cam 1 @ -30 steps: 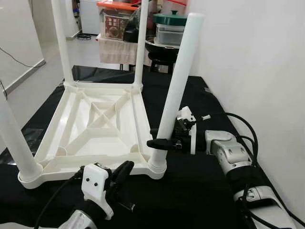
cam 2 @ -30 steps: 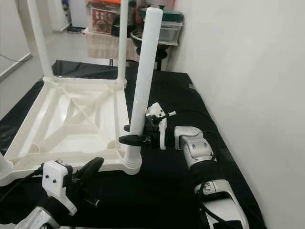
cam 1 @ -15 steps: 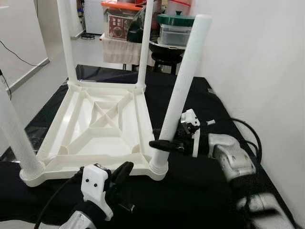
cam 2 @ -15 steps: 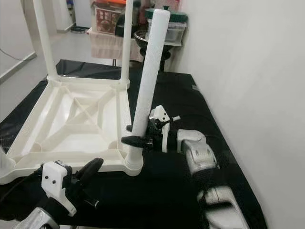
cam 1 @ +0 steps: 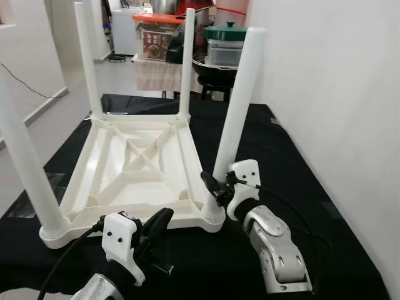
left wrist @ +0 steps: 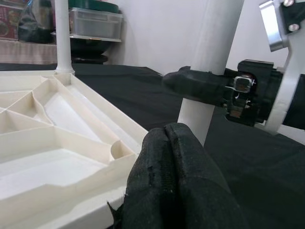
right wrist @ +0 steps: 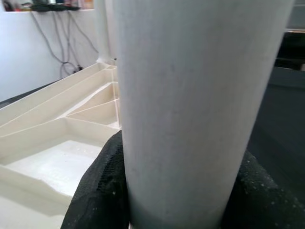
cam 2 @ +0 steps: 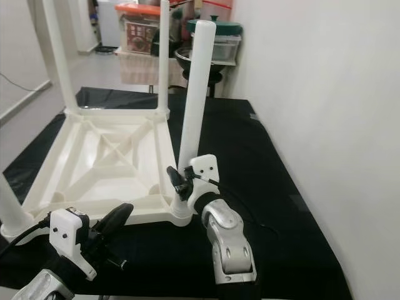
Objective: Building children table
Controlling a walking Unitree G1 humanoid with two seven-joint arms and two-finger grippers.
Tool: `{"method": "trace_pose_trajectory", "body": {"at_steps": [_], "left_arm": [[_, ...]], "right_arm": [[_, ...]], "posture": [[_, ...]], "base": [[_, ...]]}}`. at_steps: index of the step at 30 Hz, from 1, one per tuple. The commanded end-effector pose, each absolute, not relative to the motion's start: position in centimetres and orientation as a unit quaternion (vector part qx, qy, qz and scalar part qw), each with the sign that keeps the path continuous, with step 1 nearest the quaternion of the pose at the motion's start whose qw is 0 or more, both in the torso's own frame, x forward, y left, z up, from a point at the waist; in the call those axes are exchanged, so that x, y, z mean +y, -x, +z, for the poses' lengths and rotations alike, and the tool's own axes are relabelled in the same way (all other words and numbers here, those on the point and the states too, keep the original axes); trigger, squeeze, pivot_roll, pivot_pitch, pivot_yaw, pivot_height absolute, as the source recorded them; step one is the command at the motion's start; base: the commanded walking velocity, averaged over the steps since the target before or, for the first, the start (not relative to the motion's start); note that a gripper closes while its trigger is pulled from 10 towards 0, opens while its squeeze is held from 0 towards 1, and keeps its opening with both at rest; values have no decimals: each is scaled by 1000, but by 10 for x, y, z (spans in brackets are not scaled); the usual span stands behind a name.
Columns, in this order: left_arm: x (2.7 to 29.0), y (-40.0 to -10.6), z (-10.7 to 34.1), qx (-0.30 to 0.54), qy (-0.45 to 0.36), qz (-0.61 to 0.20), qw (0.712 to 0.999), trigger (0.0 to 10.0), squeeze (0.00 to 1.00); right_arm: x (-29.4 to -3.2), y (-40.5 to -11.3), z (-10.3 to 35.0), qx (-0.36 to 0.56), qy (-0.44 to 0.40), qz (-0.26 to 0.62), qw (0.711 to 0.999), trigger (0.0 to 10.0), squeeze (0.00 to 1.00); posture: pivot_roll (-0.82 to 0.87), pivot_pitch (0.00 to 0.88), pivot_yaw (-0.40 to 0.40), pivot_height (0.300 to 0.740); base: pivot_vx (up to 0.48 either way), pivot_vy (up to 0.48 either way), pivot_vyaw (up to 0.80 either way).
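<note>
Tabletop glossy white plastic; leg matt, finely textured; cloth black, matt.

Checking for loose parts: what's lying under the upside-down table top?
The table top lies on a black cloth, legs pointing up. The right gripper holds the near leg. Anything beneath the top is covered.

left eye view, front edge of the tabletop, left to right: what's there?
Left leg → left gripper → right leg, in the right gripper → white wall.
</note>
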State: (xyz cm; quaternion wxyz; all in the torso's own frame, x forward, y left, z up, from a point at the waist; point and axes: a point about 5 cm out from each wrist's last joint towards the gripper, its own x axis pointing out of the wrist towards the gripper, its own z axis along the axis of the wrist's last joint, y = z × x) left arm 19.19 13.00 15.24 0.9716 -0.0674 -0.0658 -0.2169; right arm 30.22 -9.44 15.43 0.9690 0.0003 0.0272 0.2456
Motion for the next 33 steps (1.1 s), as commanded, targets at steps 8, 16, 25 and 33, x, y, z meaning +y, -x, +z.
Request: {"method": "trace_pose_trajectory", "body": {"at_steps": [8, 16, 25, 33], "left_arm": [[128, -193, 147, -54, 68, -219, 972, 7882, 0], [127, -194, 145, -53, 67, -218, 972, 7882, 0], [127, -193, 144, -51, 67, -218, 972, 7843, 0], [125, -192, 143, -51, 70, -220, 972, 7843, 0]], "right_arm": [[-95, -316, 171, 29, 7, 446, 895, 10000, 0], [-108, -329, 184, 35, 34, 606, 794, 10000, 0], [-110, -335, 187, 63, 27, 663, 745, 0, 0], [-118, -337, 187, 56, 22, 673, 737, 0, 0]], "posture": [[40, 0, -98, 740], [63, 0, -111, 740], [70, 0, -110, 740], [61, 0, -109, 740]], "base": [[0, 0, 0], [0, 0, 0], [0, 0, 0], [0, 0, 0]]}}
